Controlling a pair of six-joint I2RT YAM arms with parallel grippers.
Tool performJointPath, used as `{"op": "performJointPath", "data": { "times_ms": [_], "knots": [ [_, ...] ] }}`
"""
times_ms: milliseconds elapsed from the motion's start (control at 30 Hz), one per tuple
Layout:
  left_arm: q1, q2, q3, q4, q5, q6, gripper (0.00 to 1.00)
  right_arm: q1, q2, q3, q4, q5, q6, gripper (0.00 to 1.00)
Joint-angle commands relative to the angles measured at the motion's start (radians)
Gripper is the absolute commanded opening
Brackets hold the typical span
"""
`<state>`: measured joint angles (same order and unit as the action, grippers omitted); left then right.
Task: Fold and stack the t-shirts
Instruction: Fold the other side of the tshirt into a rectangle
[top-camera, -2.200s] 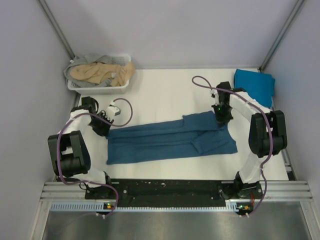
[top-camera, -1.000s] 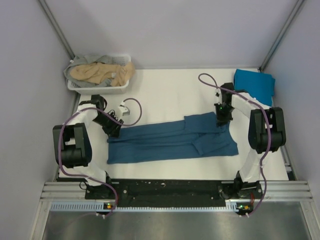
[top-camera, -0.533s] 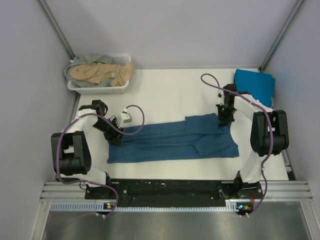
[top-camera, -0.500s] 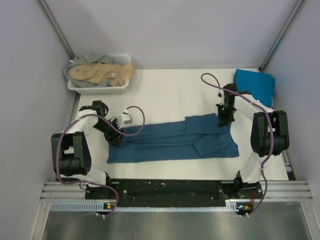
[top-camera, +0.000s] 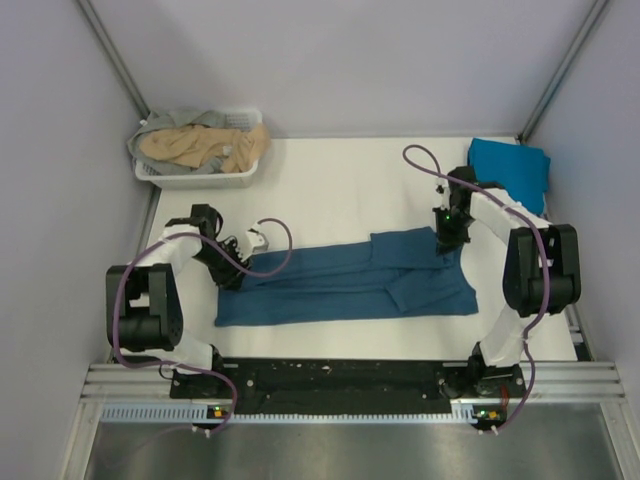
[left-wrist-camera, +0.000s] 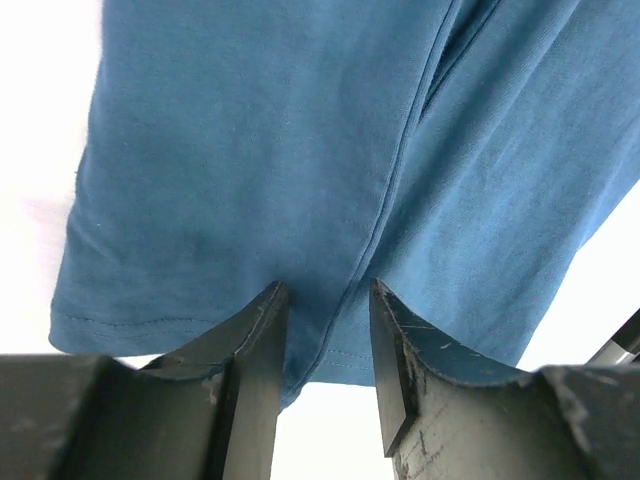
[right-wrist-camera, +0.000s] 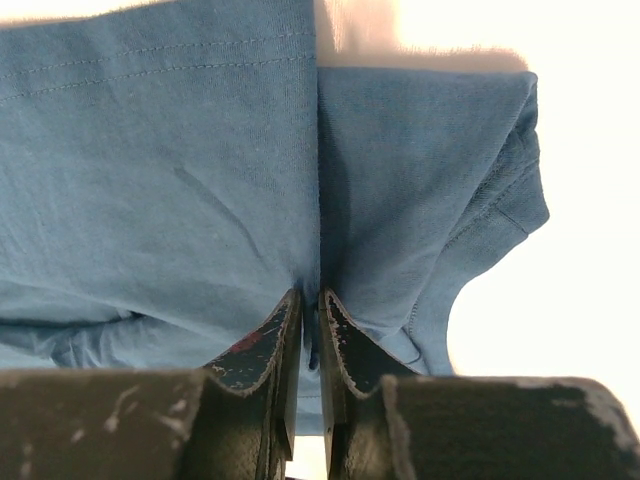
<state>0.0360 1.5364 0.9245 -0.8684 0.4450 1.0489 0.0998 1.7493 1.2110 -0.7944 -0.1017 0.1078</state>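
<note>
T-shirt (top-camera: 340, 280), dark teal, under parted left fingers (left-wrist-camera: 255, 340), its fold in tight right fingers (right-wrist-camera: 270, 350).

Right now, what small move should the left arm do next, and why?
Probably close the left pincer on the dark teal t-shirt: its jaws stand apart over the hem fold, while the right pincer pinches the other end.

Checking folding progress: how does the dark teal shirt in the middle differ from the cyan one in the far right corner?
The dark teal shirt lies as a long strip across the table; the cyan shirt is a compact folded block. The dark teal shirt is darker, the cyan shirt brighter. Both are blue cloth.
</note>
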Motion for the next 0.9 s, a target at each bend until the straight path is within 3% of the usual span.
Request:
{"op": "performJointPath", "data": {
  "times_ms": [0, 200, 367, 567, 867],
  "knots": [
    [-0.005, -0.018, -0.026, 0.032, -0.022, 0.0, 0.4, -0.006, -0.054, 0.016, -0.012, 0.003, 0.006, 0.12],
    [-0.008, -0.013, -0.015, 0.029, -0.02, -0.016, 0.08, -0.005, -0.063, 0.025, -0.028, 0.0, 0.006, 0.27],
    [-0.008, -0.019, -0.004, 0.016, -0.002, -0.015, 0.04, 0.006, -0.071, 0.03, -0.029, 0.003, 0.001, 0.24],
    [-0.008, -0.019, 0.0, 0.019, -0.006, -0.02, 0.0, 0.012, -0.074, 0.03, -0.031, 0.028, 0.003, 0.0],
    [-0.004, -0.035, 0.02, 0.02, -0.046, -0.033, 0.0, 0.012, -0.169, 0.035, -0.172, 0.042, -0.052, 0.0]
  ]
}}
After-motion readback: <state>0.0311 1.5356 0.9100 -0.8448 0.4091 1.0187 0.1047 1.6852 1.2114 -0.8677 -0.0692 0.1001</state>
